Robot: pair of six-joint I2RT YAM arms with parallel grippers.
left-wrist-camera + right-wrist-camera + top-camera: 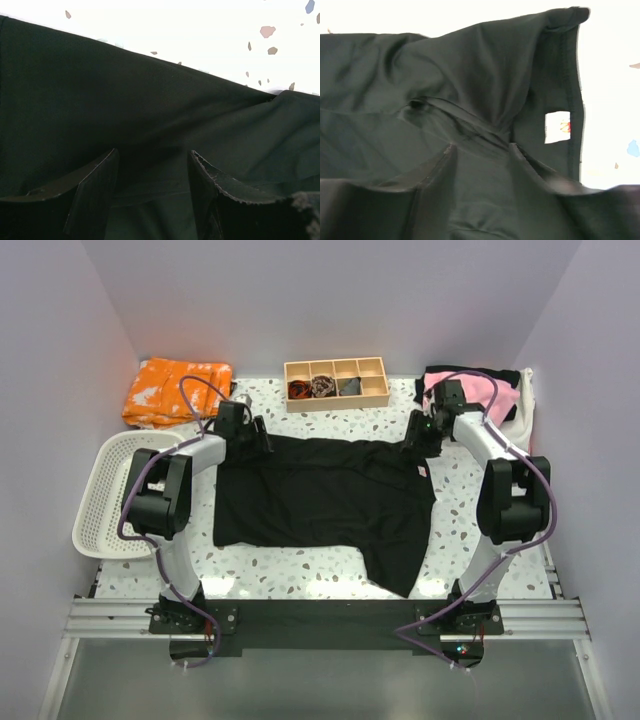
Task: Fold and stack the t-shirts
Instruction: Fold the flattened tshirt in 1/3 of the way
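T-shirt (320,495) black, laid out; left pincer (153,151) spread over its cloth; right pincer (482,146) spread near white label (557,127).

Looking at a large plain black t-shirt (320,495) spread wide across the middle of the table (300,565), far edge bunched, one sleeve (395,560) trailing toward the near edge, small white label (422,472) showing at right. Spotting more t-shirts (480,390), pink, black and white, heaped in the far right corner.
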